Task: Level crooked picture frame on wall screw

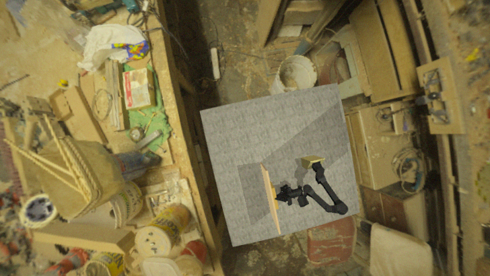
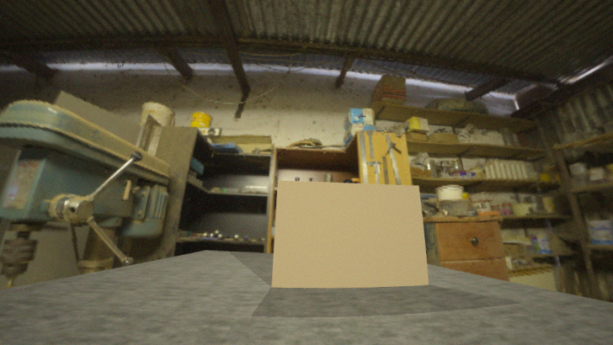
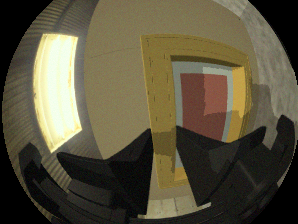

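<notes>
A: The cluttered workshop surrounds a grey, mottled square tabletop (image 1: 239,136) (image 2: 141,291); what stands before the fingers?
B: An upright, tan, rectangular wall panel (image 1: 270,202) (image 2: 349,236) (image 3: 117,75). The yellow-ochre wooden picture frame (image 1: 275,197) (image 3: 160,90) hangs against it; the black parallel-jaw gripper (image 1: 278,196) (image 3: 162,131) grasps its side rail between the fingertips.
A: Likely faults?
B: Insufficient lift could snag the hidden strip on the screw; excessive lift could unhook it. Releasing before a notch seats could drop the frame. Tilt is unconfirmed: the wrist view distorts.
</notes>
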You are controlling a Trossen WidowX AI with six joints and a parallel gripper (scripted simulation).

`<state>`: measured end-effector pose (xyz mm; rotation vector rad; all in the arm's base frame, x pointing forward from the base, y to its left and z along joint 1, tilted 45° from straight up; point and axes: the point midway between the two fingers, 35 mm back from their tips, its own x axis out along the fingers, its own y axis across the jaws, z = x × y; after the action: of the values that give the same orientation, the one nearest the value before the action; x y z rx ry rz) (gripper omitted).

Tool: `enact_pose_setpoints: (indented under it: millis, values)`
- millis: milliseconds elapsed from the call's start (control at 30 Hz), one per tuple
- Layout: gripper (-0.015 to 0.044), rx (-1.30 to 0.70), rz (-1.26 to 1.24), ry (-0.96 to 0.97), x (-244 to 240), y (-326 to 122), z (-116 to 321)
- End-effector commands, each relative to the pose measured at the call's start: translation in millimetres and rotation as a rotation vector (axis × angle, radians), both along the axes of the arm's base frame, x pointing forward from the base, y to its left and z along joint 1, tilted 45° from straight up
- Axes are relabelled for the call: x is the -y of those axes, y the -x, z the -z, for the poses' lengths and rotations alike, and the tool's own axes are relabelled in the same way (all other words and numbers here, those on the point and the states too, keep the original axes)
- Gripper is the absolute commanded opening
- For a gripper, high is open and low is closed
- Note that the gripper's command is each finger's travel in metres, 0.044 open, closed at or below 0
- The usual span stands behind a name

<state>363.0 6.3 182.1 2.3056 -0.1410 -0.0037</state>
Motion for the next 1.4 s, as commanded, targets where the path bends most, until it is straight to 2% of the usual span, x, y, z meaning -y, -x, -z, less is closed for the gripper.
enact_pose_setpoints:
  millis: [0, 333, 667, 833, 1200, 1367]
  values:
    - [0.0000, 0.005, -0.004, -0.029, 0, 0, 0]
    - [0.0000, 0.011, -0.007, -0.084, 0, 0, 0]
    - [0.0260, 0.006, -0.002, -0.057, 0, 0, 0]
    - [0.0260, 0.006, -0.002, -0.050, -1, 5, -2]
    - [0.0260, -0.004, 0.009, 0.074, -14, 89, 4]
    - [0.0260, -0.006, 0.011, 0.091, -14, 99, 8]
